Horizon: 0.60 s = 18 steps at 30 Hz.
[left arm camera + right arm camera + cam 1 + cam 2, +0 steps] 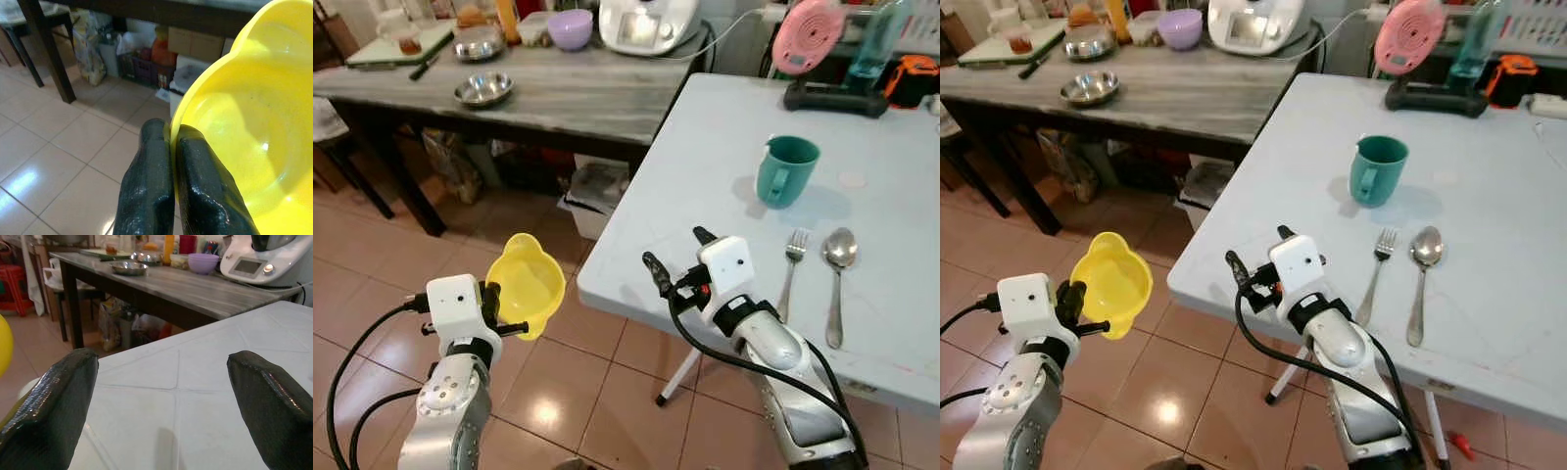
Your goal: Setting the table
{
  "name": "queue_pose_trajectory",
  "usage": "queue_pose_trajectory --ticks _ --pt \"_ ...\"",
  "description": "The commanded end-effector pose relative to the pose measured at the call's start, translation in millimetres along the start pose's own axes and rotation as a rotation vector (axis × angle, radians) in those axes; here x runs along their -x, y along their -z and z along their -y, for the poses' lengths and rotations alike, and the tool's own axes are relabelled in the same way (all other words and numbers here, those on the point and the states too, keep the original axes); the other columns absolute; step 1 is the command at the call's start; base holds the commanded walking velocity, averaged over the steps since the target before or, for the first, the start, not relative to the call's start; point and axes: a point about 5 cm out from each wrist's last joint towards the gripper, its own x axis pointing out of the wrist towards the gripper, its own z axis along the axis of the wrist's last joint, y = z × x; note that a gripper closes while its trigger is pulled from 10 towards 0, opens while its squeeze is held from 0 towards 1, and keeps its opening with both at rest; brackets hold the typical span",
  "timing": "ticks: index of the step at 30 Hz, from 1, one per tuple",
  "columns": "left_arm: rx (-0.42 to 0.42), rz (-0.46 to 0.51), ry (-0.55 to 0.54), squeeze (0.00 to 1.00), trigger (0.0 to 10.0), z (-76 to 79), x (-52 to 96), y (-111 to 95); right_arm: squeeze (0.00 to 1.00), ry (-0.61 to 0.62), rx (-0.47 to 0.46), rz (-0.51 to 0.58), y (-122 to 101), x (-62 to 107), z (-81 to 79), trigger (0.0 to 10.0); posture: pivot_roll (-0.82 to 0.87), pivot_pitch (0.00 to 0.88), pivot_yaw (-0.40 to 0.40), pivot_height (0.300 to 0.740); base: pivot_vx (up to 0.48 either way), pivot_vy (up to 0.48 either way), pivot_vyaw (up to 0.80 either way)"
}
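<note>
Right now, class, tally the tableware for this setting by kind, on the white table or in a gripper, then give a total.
Yellow bowl, pinched in the left gripper: 1
Teal mug: 1
Fork: 1
Spoon: 1
Total: 4

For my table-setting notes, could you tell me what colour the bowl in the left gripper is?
The bowl is bright yellow, clearest in the left wrist view.

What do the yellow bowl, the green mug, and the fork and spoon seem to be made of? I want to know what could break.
Yellow bowl, pinched at its rim by the left gripper: probably plastic, with a thin wall and a soft sheen. Green mug: looks like matte plastic, though it could be ceramic. Fork and spoon: metal, silvery and mirror-bright.
</note>
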Motion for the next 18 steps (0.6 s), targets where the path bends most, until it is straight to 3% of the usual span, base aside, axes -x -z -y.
queue_pose_trajectory --ticks 1,11,18 --pt "-0.001 0.004 0.004 0.0 10.0 -1.5 1.1 -0.1 0.0 0.02 0.011 0.002 -1.8 1.1 3.9 10.0 -0.08 0.086 0.097 0.74 0.0 0.0 -0.46" --pt "0.013 0.002 0.012 0.0 10.0 -2.8 -2.4 0.5 0.0 0.021 0.012 0.007 -2.4 0.6 3.8 10.0 -0.08 0.083 0.097 0.74 0.0 0.0 -0.75" --pt "0.042 0.013 0.007 0.0 10.0 -3.3 -3.9 -0.4 0.0 0.016 0.015 0.011 -3.0 1.6 2.9 10.0 -0.08 0.086 0.098 0.74 0.0 0.039 -0.06"
